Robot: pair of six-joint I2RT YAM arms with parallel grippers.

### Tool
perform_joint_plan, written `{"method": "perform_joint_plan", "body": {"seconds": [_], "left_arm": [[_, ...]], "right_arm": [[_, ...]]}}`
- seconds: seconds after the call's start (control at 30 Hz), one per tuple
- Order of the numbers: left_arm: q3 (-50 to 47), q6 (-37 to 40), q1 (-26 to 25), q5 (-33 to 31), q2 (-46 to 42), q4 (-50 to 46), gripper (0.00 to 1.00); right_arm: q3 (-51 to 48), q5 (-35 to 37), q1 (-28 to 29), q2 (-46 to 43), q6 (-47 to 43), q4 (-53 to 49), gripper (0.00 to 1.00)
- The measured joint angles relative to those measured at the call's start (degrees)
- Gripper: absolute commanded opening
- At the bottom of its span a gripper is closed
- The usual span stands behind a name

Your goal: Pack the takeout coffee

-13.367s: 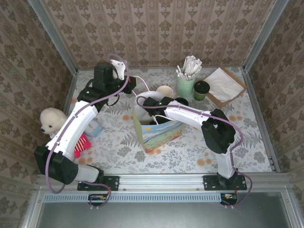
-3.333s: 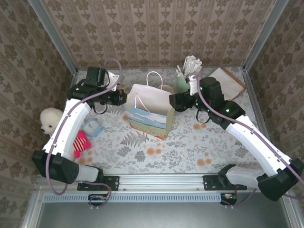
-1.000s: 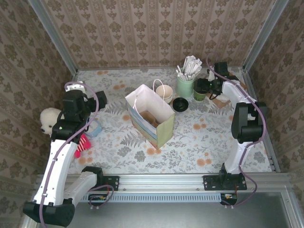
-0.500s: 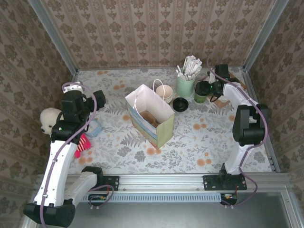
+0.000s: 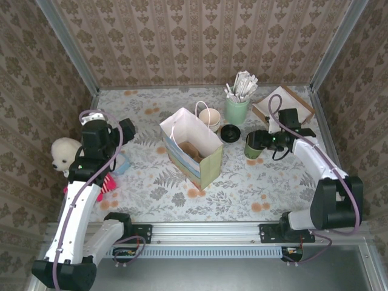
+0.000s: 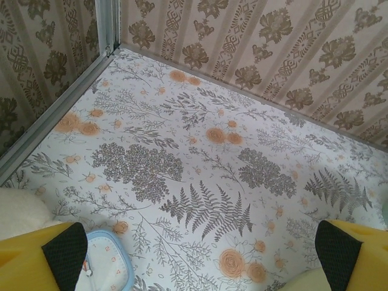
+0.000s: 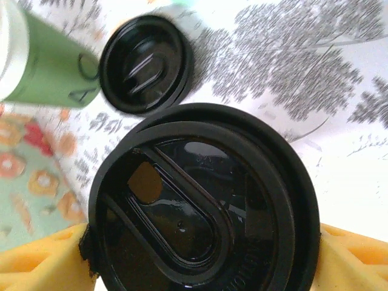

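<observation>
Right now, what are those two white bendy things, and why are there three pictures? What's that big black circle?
Those are two robot arms, bolted to the near edge of a table. Each arm ends in a gripper, a kind of hand with two yellow fingers. The wide picture is taken from above and behind the arms. The other two come from small cameras on the arms' wrists, so they look along the fingers. The big black circle is the lid of a green coffee cup, seen very close. The right gripper squeezes that cup from both sides. The left gripper is open and holds nothing. On the flowery table there are also an open paper bag, a loose black lid, a green pot of white sticks and, at the left, a fluffy white toy.
</observation>
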Motion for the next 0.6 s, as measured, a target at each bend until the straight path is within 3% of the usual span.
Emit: {"method": "perform_joint_plan", "body": {"seconds": [0.27,0.6], "left_arm": [[-1.73,-2.34,0.00,0.02,-0.63,2.16,1.00],[-3.50,-3.02,0.00,-0.02,-2.62,2.12,1.00]], "right_arm": [[-5.68,-1.03,6.21,-7.61,-2.40,0.33,0.80],[-7.72,0.59,13.05,-7.85,-5.22,1.46,0.83]]}}
